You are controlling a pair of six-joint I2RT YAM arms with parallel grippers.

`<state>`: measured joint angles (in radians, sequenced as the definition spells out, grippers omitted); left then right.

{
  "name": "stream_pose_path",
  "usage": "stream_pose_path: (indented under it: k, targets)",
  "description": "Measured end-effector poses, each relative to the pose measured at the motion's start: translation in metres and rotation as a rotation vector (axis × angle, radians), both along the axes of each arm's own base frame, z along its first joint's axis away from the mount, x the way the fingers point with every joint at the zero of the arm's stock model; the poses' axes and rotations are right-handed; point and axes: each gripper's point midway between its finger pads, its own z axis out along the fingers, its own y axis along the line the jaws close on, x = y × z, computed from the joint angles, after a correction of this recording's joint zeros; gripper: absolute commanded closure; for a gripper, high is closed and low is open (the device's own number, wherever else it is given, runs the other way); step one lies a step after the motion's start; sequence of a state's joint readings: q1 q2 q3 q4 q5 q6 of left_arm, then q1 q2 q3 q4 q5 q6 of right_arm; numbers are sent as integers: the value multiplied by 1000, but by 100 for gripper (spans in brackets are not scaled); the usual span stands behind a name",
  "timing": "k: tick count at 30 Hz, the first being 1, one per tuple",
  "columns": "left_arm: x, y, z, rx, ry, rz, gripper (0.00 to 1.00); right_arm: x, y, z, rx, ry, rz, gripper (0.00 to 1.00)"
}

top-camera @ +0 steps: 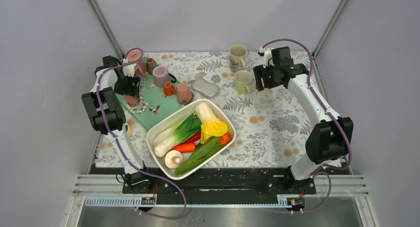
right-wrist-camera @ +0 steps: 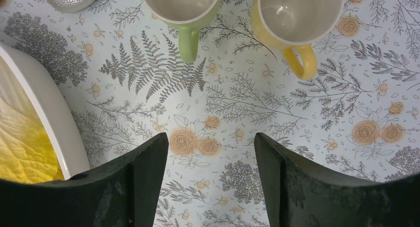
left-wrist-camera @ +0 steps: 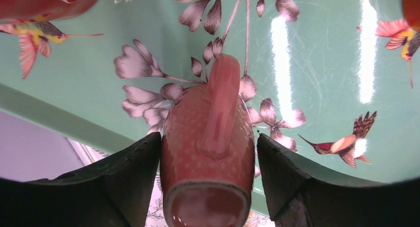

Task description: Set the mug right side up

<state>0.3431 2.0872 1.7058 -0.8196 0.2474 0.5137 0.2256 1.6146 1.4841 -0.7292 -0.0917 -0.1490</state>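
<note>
While the left gripper [left-wrist-camera: 208, 140] clamps the salmon mug [left-wrist-camera: 190, 152] by its sides, the mug hangs over the green bird-print tray [left-wrist-camera: 322, 63], handle facing the wrist camera. Whether it touches the tray is unclear. Five more cups [top-camera: 161, 74] stand on that tray. Two upright mugs, one green [right-wrist-camera: 181, 1] and one yellow [right-wrist-camera: 297, 9], sit on the floral tablecloth [right-wrist-camera: 297, 113], where the right gripper [right-wrist-camera: 210, 138] hovers spread and empty.
</note>
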Motion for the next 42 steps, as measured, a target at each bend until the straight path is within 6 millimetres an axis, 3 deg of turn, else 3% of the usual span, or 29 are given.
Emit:
stream_pose_path:
  k: [2,4,8,9,13,17,20,25,31,36,42]
  targets:
    - [-1,-1,-6,-6,15,2,30,-1,1,2,5,-4,5,27]
    - [-3,-1,-10,-11,27,3,48,-2,2,5,9,-12,8,27]
    - [-3,-2,-10,-15,27,9,94,-4,4,12,23,-26,18,26]
    - [-3,-2,-10,-17,27,9,100,-5,5,14,26,-29,21,26]
    - [-2,-6,-8,-42,22,14,100,-8,11,20,39,-42,32,26]
    - [-8,-23,-2,-127,23,29,100,-18,35,31,64,-62,78,25]
    - [-13,-39,16,-207,8,46,100,-34,75,42,113,-85,175,25]
    - [-10,-63,68,-317,-99,57,100,-75,173,65,292,-107,415,23]
    - [-21,-100,135,-447,-221,-24,100,-99,246,78,476,-70,571,23]
    - [-47,-150,163,-545,-191,-175,100,-94,265,80,506,-94,637,19]
    - [-80,-208,170,-568,-121,-387,100,-92,262,89,445,-195,737,13]
